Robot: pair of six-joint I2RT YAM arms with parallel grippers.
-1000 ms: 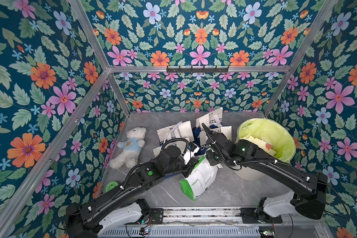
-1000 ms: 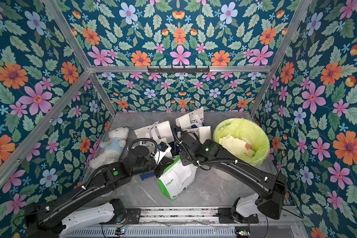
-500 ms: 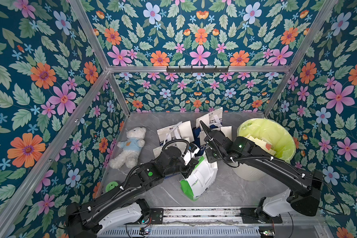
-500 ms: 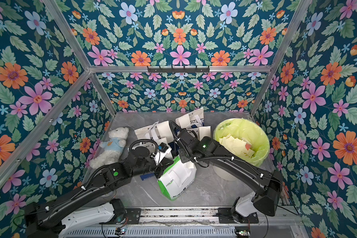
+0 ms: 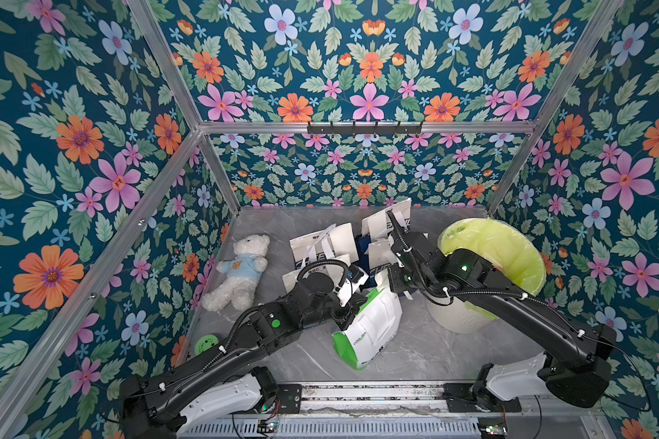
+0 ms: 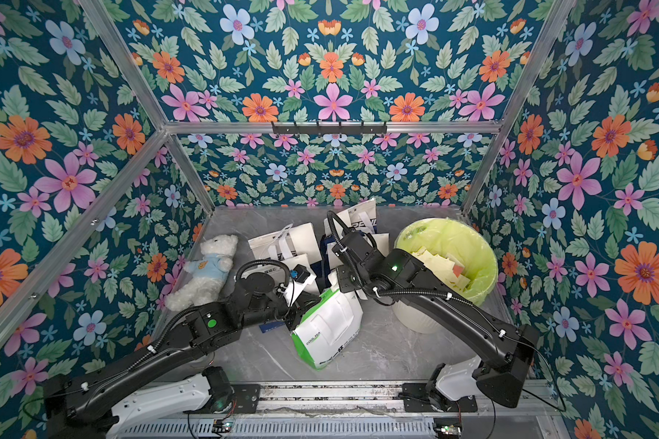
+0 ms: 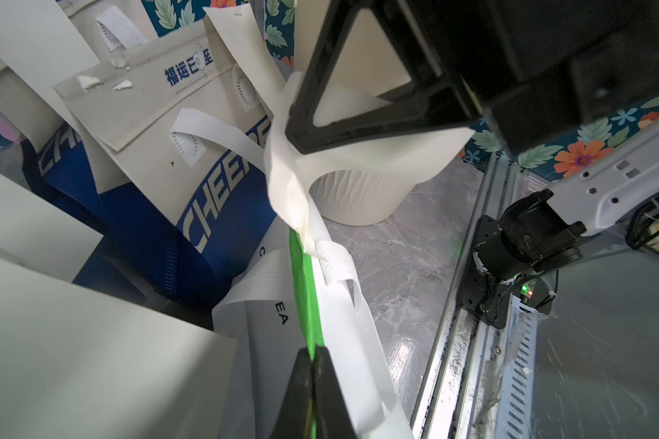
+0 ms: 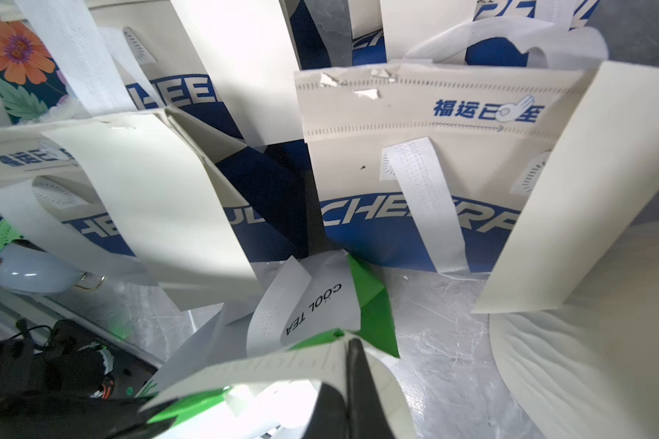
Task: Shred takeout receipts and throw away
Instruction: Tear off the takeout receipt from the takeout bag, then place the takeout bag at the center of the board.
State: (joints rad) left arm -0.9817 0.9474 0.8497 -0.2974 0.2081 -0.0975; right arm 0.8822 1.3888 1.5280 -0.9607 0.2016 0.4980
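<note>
**Both claws pinched shut at the green bag**

Your left claw (image 7: 313,351) is clamped tight on the green side edge of the white-and-green bag (image 5: 370,327). The bag leans on the counter (image 5: 415,353), just beside the bin (image 5: 457,315). Your right claw (image 8: 345,361) is fully closed as well, gripping what looks like a takeout receipt (image 7: 377,156), a creased white sheet at that bag's top edge. More receipts (image 8: 160,197) hang on the faces of the white-and-blue bags (image 8: 415,228) standing behind. Paper scraps (image 6: 442,266) lie inside the bin's yellow-green liner.
</note>
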